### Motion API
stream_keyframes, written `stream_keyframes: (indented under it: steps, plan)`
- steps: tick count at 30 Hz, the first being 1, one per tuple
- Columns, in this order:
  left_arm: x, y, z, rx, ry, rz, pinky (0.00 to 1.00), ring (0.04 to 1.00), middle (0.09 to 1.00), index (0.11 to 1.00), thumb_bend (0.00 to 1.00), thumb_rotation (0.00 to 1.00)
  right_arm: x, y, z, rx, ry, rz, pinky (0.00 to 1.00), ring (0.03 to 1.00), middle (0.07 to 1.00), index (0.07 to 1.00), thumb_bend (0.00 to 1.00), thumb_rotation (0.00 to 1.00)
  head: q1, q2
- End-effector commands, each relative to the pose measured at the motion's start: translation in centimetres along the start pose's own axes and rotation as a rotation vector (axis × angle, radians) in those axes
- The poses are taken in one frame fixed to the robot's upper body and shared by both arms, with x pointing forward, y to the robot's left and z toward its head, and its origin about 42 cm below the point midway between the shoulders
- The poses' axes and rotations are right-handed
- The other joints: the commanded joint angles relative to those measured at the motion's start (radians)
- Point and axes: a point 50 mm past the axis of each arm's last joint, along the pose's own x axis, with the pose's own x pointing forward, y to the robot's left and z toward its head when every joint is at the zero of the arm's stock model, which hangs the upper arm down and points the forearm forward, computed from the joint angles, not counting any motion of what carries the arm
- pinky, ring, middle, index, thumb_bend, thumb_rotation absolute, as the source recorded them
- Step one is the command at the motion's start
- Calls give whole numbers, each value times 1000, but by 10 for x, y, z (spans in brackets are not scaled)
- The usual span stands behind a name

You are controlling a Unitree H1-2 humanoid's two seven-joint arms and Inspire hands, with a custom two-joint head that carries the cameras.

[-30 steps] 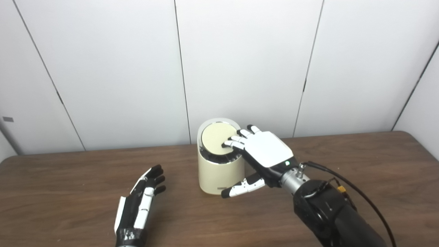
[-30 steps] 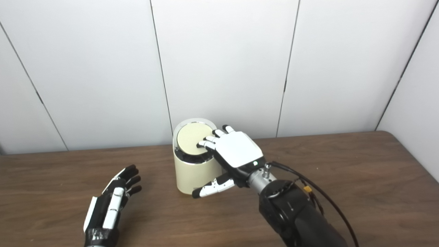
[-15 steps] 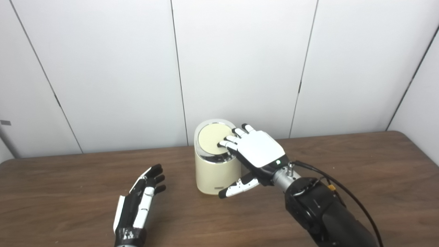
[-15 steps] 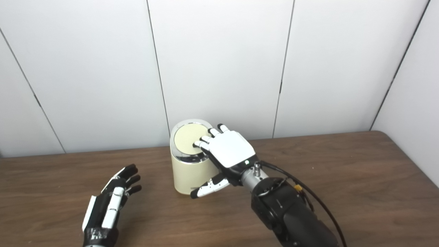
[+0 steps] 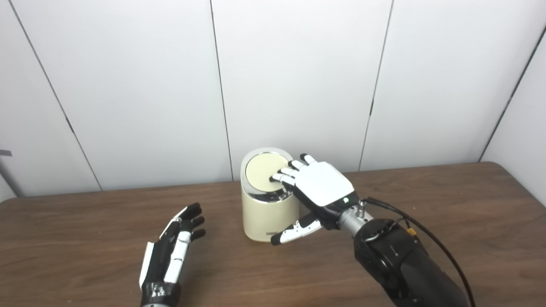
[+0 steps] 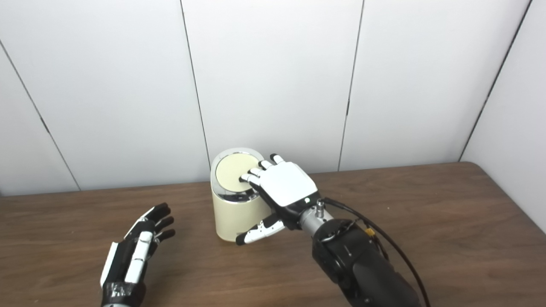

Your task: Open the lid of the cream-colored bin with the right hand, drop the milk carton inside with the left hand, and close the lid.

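Nearest, the left hand (image 5: pixel 172 249) is held empty above the bench (image 5: pixel 448 213), fingers loosely spread. Further back, the right hand (image 5: pixel 318 187) is flat and open, fingertips (image 5: pixel 277 177) resting on the lid (image 5: pixel 261 170) of the cream bin (image 5: pixel 264 213). Looks light, rigid and smooth, so it'd probably tip easily: press the lid straight down. No milk carton visible.

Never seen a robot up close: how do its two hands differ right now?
The right hand lies flat, white back up, fingers on the cream bin's lid; the left hand touches nothing, turned on edge above the table. Right is raised at bin height; left is low. Both are open, holding nothing.
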Motion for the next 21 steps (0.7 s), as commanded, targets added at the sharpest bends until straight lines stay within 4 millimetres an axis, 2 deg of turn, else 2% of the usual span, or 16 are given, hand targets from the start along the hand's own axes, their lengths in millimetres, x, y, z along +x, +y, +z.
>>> stream_keyframes:
  steps: [1,8,13,16,21]
  plan:
    - [7,-2,15,-3,-67,-12,781,841,863,864,596,791,-6,36,-13,6,62,212,1000,945,872,836,819,770,-2,1]
    - [7,-4,15,-1,-63,-13,786,847,869,870,601,801,-10,29,-10,43,43,141,985,938,873,835,816,774,0,3]
    - [7,-5,15,-8,-60,-11,776,841,863,867,613,790,-19,24,-7,139,27,7,1000,994,984,956,810,732,-1,3]
    - [7,-5,15,-3,-59,-11,767,833,855,861,616,789,-21,24,-5,187,31,-60,1000,1000,999,993,811,733,0,0]
    - [6,-6,15,-6,-57,-7,759,828,849,861,606,786,-23,23,-3,241,45,-159,1000,1000,1000,1000,810,737,-1,-8]
